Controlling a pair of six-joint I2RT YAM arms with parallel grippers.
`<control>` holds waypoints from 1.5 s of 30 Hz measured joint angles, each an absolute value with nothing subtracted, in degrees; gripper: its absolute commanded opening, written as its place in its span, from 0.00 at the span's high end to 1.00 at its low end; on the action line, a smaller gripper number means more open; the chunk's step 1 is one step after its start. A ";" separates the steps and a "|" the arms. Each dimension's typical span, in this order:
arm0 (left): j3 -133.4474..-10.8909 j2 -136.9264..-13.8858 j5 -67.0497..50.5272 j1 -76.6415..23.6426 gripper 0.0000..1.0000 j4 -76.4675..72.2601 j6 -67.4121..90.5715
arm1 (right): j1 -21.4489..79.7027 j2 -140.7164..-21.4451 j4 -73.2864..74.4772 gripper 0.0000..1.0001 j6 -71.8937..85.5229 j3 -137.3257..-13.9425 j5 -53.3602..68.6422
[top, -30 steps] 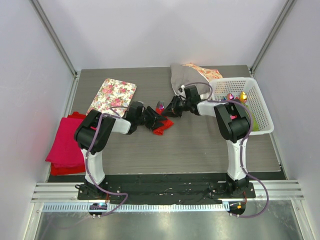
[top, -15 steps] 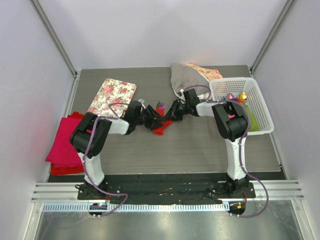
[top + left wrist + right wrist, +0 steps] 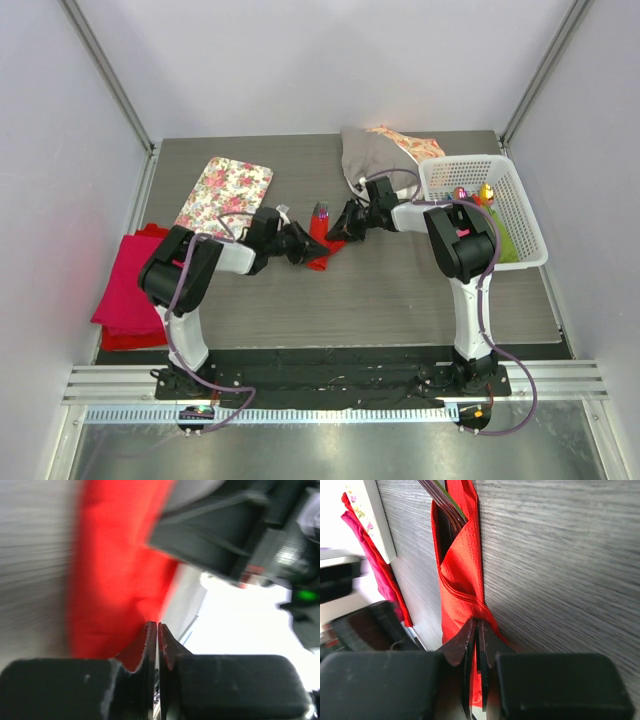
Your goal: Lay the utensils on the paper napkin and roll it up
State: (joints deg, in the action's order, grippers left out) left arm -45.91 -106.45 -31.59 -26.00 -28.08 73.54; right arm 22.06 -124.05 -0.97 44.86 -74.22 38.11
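Now the paper napkin (image 3: 462, 575), thin, dimpled and bright red, lies midway on the grey wood-grain table (image 3: 560, 555) as one narrow wrap around metal utensils (image 3: 442, 502), too bunched to count. Only the right gripper (image 3: 476, 630) pinches it, at its twisted end; the left gripper (image 3: 157, 630) moves above it, shut on nothing.

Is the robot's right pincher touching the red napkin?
Touching. The right wrist view shows the right gripper pinched shut on the twisted end of the paper napkin, with red paper squeezed between its fingers.
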 measured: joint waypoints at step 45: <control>-43.77 -116.51 -36.03 -23.55 1.00 -40.71 82.32 | 23.16 -129.91 -22.70 0.80 59.13 -74.48 42.02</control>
